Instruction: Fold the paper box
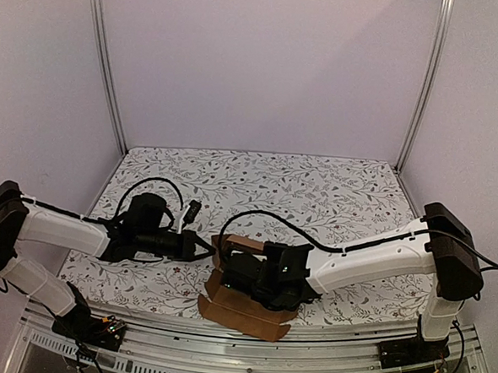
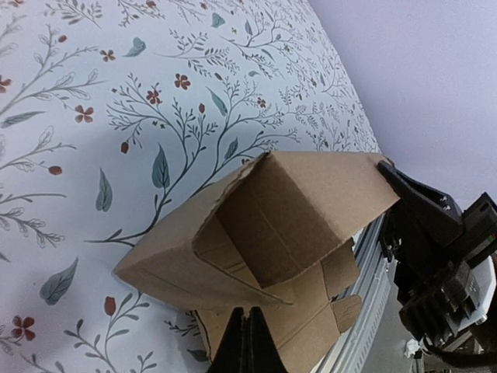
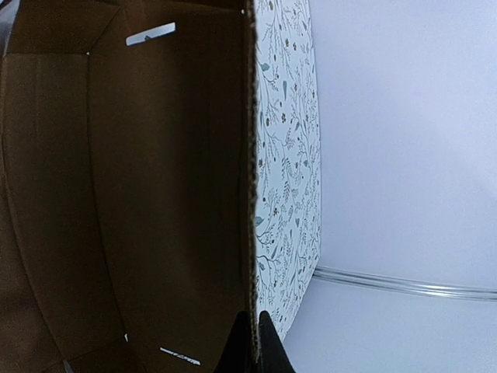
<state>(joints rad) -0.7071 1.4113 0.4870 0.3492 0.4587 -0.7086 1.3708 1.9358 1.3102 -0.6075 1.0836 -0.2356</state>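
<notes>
Left wrist view has the left fingers (image 2: 235,353) pressed together with nothing between them, their tips low in the picture and aimed at the paper box (image 2: 311,202), which sits straight ahead and just beyond them. The box is half formed. Its walls are raised around a hollow whose open end faces these fingers, and loose flaps lie flat on the bench (image 2: 116,116) beneath the tips.

The right fingers (image 3: 241,353) are also pressed together, set right at the edge of one upright cardboard wall. That wall runs straight away from them, with the brown inside on one side and the patterned bench on the other. Whether a sliver of cardboard is caught between them I cannot tell.

From above, the box sits at the near edge of the bench between the two arms, a little toward the right arm. The right arm reaches across and lies over the box, so it is plainly the nearer one. The left arm comes in level from the left and stops just beside the box's left wall.

The hollow appears to run across the bench, from the left fingers toward the right arm, though the right arm hides much of it. I judge the fold part done, with flaps not yet tucked.
</notes>
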